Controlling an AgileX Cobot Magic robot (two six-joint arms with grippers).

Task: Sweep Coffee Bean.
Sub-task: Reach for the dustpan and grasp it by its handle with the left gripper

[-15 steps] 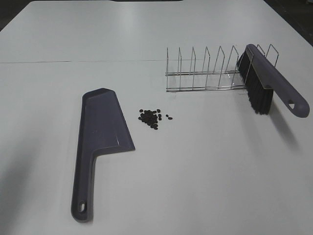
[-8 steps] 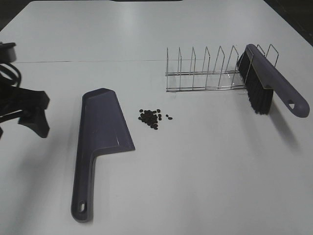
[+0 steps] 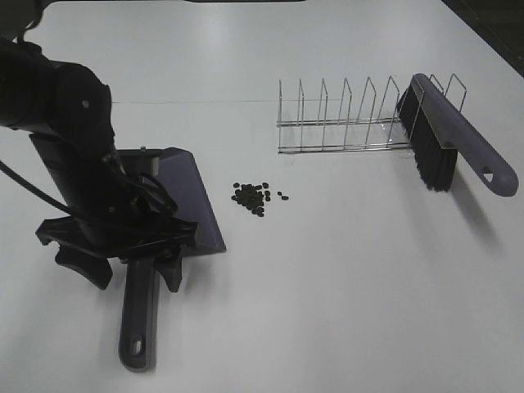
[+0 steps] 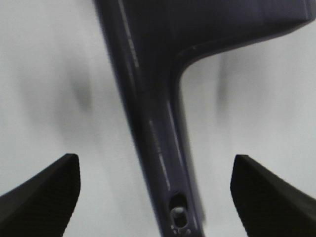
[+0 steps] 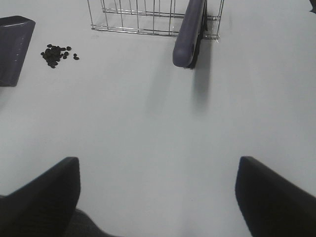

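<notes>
The coffee beans point(image 3: 252, 197) lie in a small dark cluster on the white table, just right of the purple dustpan point(image 3: 192, 196); they also show in the right wrist view point(image 5: 57, 54). My left gripper point(image 3: 129, 268) is open above the dustpan's handle point(image 4: 153, 123), one finger on each side, not touching it. In its wrist view the left gripper point(image 4: 157, 195) holds nothing. A purple brush point(image 3: 446, 139) with black bristles leans on a wire rack point(image 3: 344, 119). My right gripper point(image 5: 158, 197) is open and empty over bare table, far from the brush point(image 5: 190, 34). It is out of the exterior view.
The wire rack point(image 5: 143, 17) stands at the back right with the brush at its right end. The dustpan's edge point(image 5: 12, 47) shows at the side of the right wrist view. The left arm point(image 3: 57, 106) hides the dustpan's left side.
My left arm has come in from the left and now hangs over the dustpan's handle with its jaws apart. The beans, brush and dustpan have not moved.
</notes>
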